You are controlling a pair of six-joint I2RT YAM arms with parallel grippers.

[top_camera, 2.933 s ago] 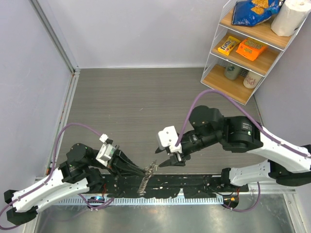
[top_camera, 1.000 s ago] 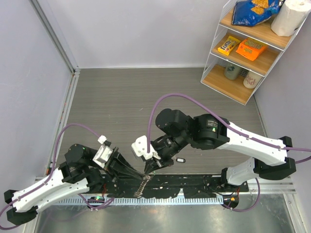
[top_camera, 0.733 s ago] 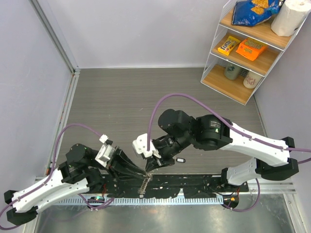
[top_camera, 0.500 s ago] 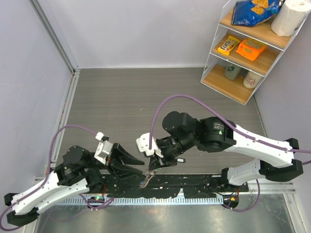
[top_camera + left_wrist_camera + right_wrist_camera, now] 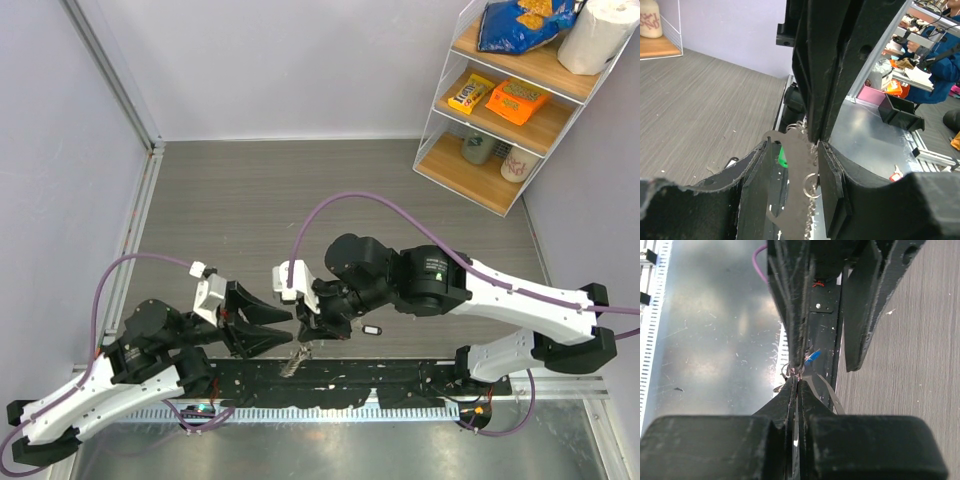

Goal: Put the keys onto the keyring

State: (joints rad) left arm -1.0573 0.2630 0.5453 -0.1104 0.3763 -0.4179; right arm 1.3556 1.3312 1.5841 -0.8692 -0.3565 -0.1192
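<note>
Handover of the keyring, low centre of the top view. A second ago the left gripper (image 5: pixel 288 326) was clamped on the keyring (image 5: pixel 294 360) while the right gripper (image 5: pixel 305 340) closed in. Now the left jaws stand spread and drawn slightly back toward the left. The right jaws are pressed together, pinching the top of the keyring, which hangs from them over the dark base plate. The right arm alone appears to carry it, so the left is free to fetch a key.

The top view and the left wrist view both show the black key (image 5: pixel 371 329), lying on the table (image 5: pixel 250 200) just right of the right gripper.

The left wrist view shows the keyring (image 5: pixel 790 200) hanging between the spread fingers (image 5: pixel 752 170), apparently clear of both, with a green key (image 5: pixel 783 156) behind it at centre frame.

The right wrist view shows the pinch itself at mid-frame, the wire loops (image 5: pixel 792 371) at the tips of the right gripper (image 5: pixel 796 382), and a blue tag (image 5: pixel 812 356) beside them.
</note>
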